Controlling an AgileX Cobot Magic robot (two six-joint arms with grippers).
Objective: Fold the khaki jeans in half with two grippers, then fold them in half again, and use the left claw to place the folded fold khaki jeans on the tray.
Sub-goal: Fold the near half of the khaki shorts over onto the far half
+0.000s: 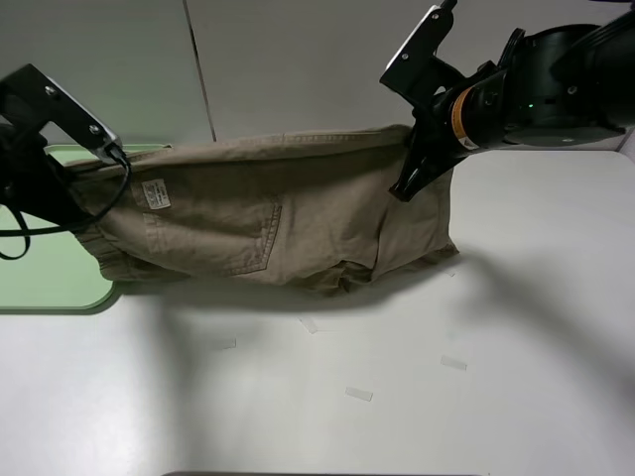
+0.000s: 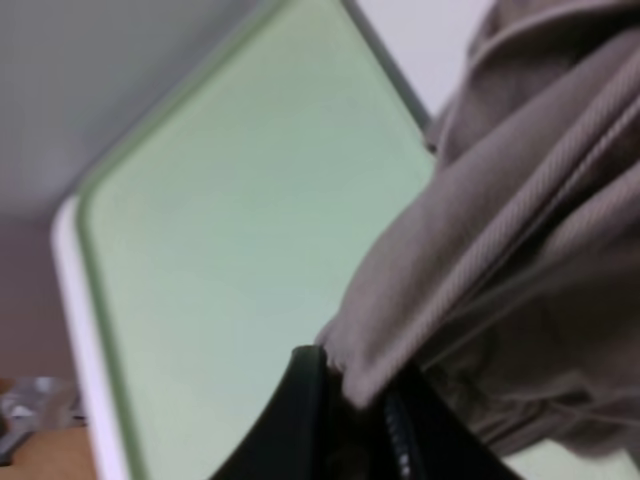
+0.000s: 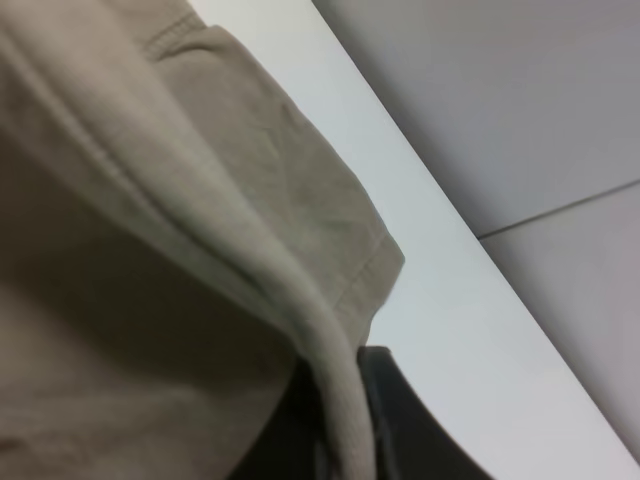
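Note:
The khaki jeans (image 1: 268,213) hang stretched between my two arms above the white table, with the lower part sagging onto it. At the left, my left gripper (image 1: 74,203) is shut on the waistband end, over the edge of the mint-green tray (image 1: 45,278). In the left wrist view the gathered khaki jeans (image 2: 500,260) are pinched between the black fingers (image 2: 300,420), with the tray (image 2: 230,260) below. At the right, my right gripper (image 1: 412,178) is shut on the leg end. The right wrist view shows a folded edge of the khaki jeans (image 3: 150,230) clamped in the dark fingers (image 3: 400,420).
The white table (image 1: 397,397) carries a few small pieces of clear tape (image 1: 358,394) in front of the cloth. A grey wall (image 1: 298,59) stands behind. The tray sits at the table's left edge.

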